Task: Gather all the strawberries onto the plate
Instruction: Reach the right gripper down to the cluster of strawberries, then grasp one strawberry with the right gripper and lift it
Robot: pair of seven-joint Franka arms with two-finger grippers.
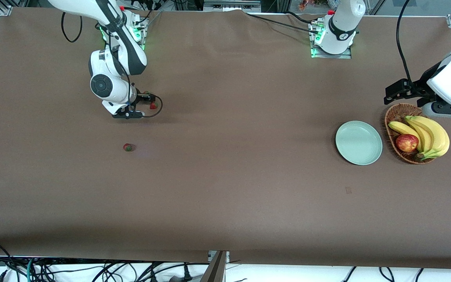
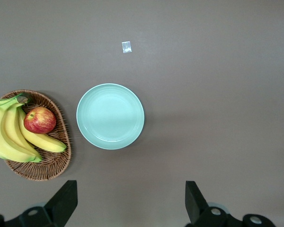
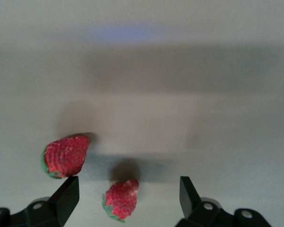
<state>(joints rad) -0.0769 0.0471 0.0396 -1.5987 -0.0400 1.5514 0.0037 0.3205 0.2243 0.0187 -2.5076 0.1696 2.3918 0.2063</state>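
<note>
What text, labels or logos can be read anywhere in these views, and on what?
None readable.
Left arm base: a small round mark on its dark band, too small to read.
Small pale tag on the table near the plate: shows no legible print.
Strawberries, basket and both pincers carry no writing.

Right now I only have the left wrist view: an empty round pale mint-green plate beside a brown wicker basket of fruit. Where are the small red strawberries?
Observer: Nowhere near the plate. A lone strawberry lies on the brown table toward the right arm's end.
Operator: And the others?
Observer: A larger strawberry and a smaller strawberry lie close together, farther from the front camera than the lone one.
Operator: Is the right claw on them?
Observer: The right claw is open and low over that pair. The smaller berry sits between its fingers, not gripped.
</note>
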